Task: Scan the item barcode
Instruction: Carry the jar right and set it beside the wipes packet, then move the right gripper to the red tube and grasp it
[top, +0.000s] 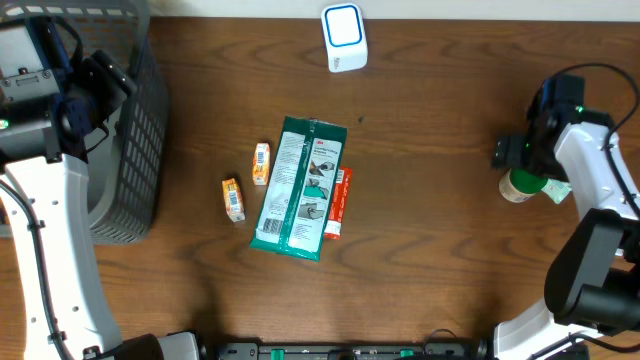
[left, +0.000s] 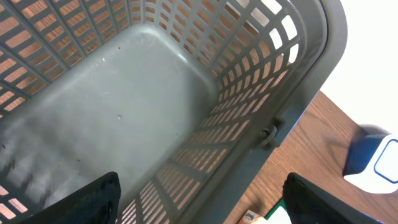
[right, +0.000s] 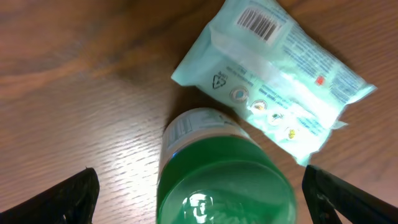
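Overhead view is lit evenly and brightly from above. The table is held sharp across the frame, and only soft, faint shadows are cast beside the basket and toward the lower left. In the left wrist view the wall is blown out to white, and the basket interior is rendered flat and grey. In the right wrist view the bottle is blurred by closeness, a small glare spot is seen on its cap, and the pouch is rendered sharper.

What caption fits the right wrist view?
Open right gripper over a green-capped bottle, beside a pale packet with barcode facing up, on wood table.
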